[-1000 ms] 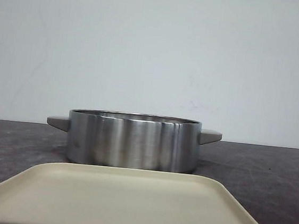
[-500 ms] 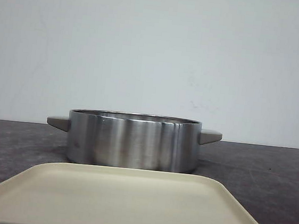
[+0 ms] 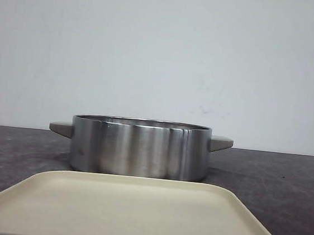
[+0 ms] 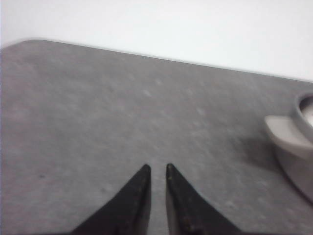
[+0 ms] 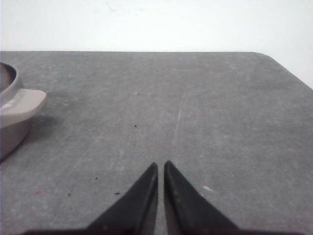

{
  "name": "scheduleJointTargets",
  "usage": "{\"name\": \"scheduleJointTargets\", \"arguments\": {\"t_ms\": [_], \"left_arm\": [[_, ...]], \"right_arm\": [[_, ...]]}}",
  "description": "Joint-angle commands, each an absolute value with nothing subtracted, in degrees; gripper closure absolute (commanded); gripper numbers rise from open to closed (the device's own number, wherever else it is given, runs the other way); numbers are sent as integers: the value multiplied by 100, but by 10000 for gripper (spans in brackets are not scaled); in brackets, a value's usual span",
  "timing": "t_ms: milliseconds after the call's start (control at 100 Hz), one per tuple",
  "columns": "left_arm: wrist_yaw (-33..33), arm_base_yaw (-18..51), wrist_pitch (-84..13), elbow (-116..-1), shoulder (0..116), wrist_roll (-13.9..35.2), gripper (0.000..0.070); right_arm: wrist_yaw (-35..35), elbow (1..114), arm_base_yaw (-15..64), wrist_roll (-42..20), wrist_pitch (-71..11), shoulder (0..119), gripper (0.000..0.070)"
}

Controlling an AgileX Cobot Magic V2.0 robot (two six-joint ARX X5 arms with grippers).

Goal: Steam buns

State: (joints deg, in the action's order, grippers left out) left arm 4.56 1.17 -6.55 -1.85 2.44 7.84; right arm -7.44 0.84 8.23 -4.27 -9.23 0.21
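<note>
Steel pot behind a beige tray on a dark tabletop.

The round, shiny pot [image 3: 140, 147] stands upright on the tabletop [image 3: 284, 187], a grey handle [image 3: 220, 143] jutting from each side. Just in front lies the flat, rounded-corner tray [image 3: 124, 212], before a pale wall [image 3: 164, 51].

Brushed silver pot [image 3: 139, 148] with beige-grey handles [image 3: 220, 143], plain cream tray [image 3: 124, 212], speckled dark grey table [image 3: 284, 187].

1. All I can see of my left gripper [image 4: 156, 169] is two black fingers [image 4: 132, 200], each tapering to a sharp point, with a matte finish.
2. My right gripper [image 5: 160, 166] looks the same: two black, wedge-shaped fingers [image 5: 188, 205] narrowing to pointed tips, smooth and unmarked.
</note>
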Motion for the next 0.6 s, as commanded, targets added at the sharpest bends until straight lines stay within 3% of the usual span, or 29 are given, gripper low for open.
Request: {"name": "scheduleJointTargets", "arguments": {"t_ms": [0,310,400,520,590], "left_arm": [[272,58,-661,-78,161,622,685],[43,-187,-1114,-78,16,185,684],[36,-252,-1114,-78,16,342,684],[36,-255,-1076,-78,16,913,684],[38,-255,-1076,-78,16,915,684]], "right_arm": [[-749,71,834,-368,-904,21,685],[-751,71,832,-368,-906,21,685],[-749,71,834,-368,-906,21,685],[-749,71,834,-368,-906,21,685],[-749,71,834,-368,-906,21,685]]}}
